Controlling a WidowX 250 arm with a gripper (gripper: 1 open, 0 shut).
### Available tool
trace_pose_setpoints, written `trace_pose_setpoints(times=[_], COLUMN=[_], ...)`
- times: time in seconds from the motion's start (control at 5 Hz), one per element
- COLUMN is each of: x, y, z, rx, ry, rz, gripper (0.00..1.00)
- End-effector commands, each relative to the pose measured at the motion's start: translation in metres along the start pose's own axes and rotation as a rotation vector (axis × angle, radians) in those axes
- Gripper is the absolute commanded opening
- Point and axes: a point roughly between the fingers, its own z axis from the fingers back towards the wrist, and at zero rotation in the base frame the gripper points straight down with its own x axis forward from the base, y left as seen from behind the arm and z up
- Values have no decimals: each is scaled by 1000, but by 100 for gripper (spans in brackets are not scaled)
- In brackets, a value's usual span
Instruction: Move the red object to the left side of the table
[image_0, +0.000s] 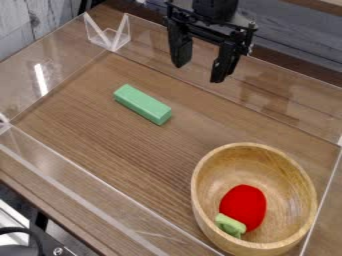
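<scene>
red toy (243, 205) with a pale green end lay inside a round wooden bowl (199, 194), toward five o'clock on the brown table (114, 160), while the gripper (209, 60) hung near twelve with its fingers spread wide and nothing between them. a good grasp called for centring over the toy and descending straight, clear of the bowl's rim; the toy's underside was hidden, and the arm's upper part was cut off.
</scene>
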Motion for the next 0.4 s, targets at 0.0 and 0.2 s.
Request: trace_pose_setpoints(times=[0.0,0.2], x=[-11,-32], y=[-12,-34], z=[-9,-22], rx=[-4,-5], ry=[23,46], rz=[-36,-111], gripper=[100,100])
